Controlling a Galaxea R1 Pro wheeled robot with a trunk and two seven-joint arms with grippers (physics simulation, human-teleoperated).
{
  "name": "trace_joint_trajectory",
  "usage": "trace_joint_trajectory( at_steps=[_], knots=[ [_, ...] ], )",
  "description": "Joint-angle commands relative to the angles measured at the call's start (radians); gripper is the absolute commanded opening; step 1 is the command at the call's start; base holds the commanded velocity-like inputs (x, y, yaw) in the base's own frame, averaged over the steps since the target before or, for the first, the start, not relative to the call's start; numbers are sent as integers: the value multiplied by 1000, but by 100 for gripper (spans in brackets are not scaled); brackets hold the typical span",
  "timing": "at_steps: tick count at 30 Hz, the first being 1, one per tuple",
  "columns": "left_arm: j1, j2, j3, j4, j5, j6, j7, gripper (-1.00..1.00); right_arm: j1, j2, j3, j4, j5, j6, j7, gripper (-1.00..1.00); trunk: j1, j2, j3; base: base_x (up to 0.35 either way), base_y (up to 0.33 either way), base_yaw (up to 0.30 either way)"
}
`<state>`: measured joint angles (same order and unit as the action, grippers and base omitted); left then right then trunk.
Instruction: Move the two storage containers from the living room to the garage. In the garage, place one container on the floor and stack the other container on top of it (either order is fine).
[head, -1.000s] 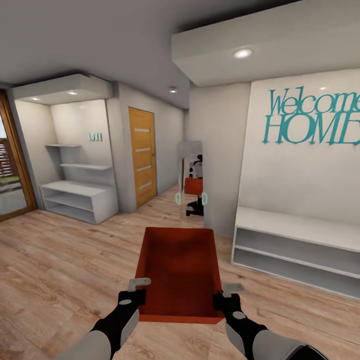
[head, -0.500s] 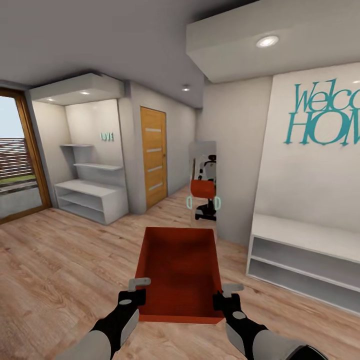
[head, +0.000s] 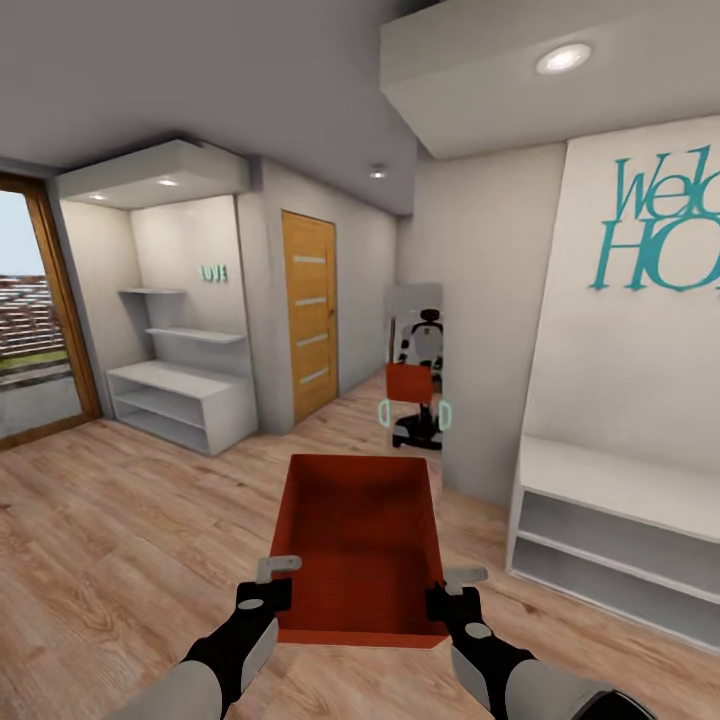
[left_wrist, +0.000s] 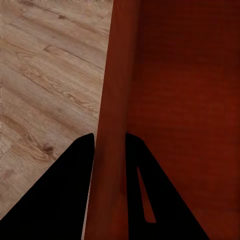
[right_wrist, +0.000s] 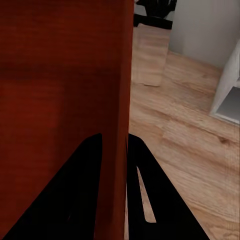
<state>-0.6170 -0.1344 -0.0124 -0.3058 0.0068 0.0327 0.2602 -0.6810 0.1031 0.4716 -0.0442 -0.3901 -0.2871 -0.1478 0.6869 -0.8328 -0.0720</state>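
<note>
- The storage container (head: 358, 545) you carry at lower centre looks like matt orange-red plastic, with smooth walls and faint fine ribbing on its inner bottom (left_wrist: 185, 100).
- Your fingers (right_wrist: 85, 200) read as flat, matt black.
- The floor (head: 110, 530) below you is light wood plank, grain visible, low sheen.
- The door (head: 309, 312) at centre left looks like warm varnished wood with pale slits.
- The shelves (head: 185, 385) at left are smooth matt white.
- The mirror (head: 417, 370) at centre is glossy.

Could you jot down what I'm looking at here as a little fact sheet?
Place: hallway, wood-plank floor
Carried: orange-red storage container, open-top, nothing seen inside
Left gripper: jaws clamped on the container's left wall
Right gripper: jaws clamped on its right wall
Ahead: wooden door, mirror reflecting the robot
Right side: white bench shelf, teal wall lettering
</note>
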Motion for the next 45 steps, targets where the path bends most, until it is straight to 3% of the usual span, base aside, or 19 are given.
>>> trace_joint_trajectory(
  at_steps=[1,33,45],
  knots=[
    [-1,7,25,-33,-19,4,8,-100,0,0,-10,1,-9,-1,1,-100,1,-1,-2,322,0,220],
    [-1,7,25,-33,-19,4,8,-100,0,0,-10,1,-9,-3,2,-100,1,-1,-2,322,0,264],
    [-1,7,25,-33,-19,4,8,-100,0,0,-10,1,-10,-1,2,-100,1,-1,-2,322,0,22]
  ],
)
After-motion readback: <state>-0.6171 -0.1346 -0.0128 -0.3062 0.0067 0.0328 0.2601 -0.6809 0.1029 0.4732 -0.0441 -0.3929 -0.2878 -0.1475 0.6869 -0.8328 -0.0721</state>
